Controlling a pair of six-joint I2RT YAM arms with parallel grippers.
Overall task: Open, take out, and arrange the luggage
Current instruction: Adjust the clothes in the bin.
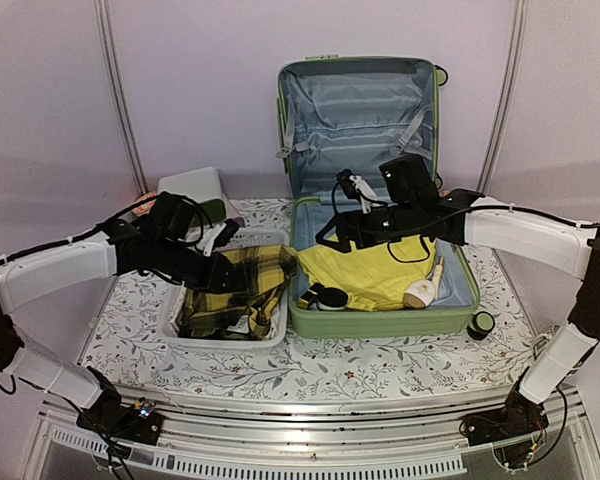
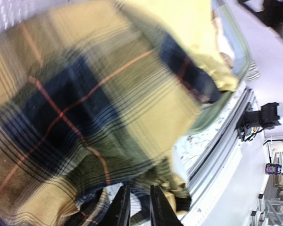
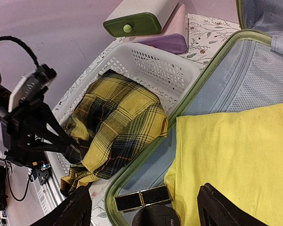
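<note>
Left gripper point(image 2: 137, 209): the fingertips are nearly together at the bottom edge of the left wrist view, with only a thin gap. You can't tell if a fold of the plaid shirt point(image 2: 85, 117) is pinched there, because the cloth right behind is blurred. The gripper sits low over that shirt, which is heaped in the white basket point(image 1: 272, 334) at centre-left of the top view and spills over the right rim. My read is that the basket is the drop spot for clothes coming out of the case, hence the arm there.

Right gripper point(image 3: 145, 189): the fingers are spread wide with nothing between them. It hangs over the lower-left corner of the luggage point(image 1: 380, 322), above the edge of the yellow garment point(image 3: 236, 155) and two gold-rimmed compacts point(image 3: 141, 199). It looks lined up for the next pick.

The luggage is at the centre of the top view and open. Its lid point(image 1: 360, 110) stands upright at the back, and the base lies flat on the table point(image 1: 130, 330), just beside the basket's right side. A cream handled item point(image 1: 422, 290) lies at the lower right of the base. A small round jar point(image 1: 480, 323) sits on the table outside the right corner.

Hidden or hard to make out:
- The right arm covers the upper part of the base.
- Whatever lies under the yellow garment is unseen.
- The left wrist view is smeared.
- The drawer box point(image 1: 192, 185) is half behind the left arm.
- You can't identify the purple thing point(image 3: 162, 44) beside it.
</note>
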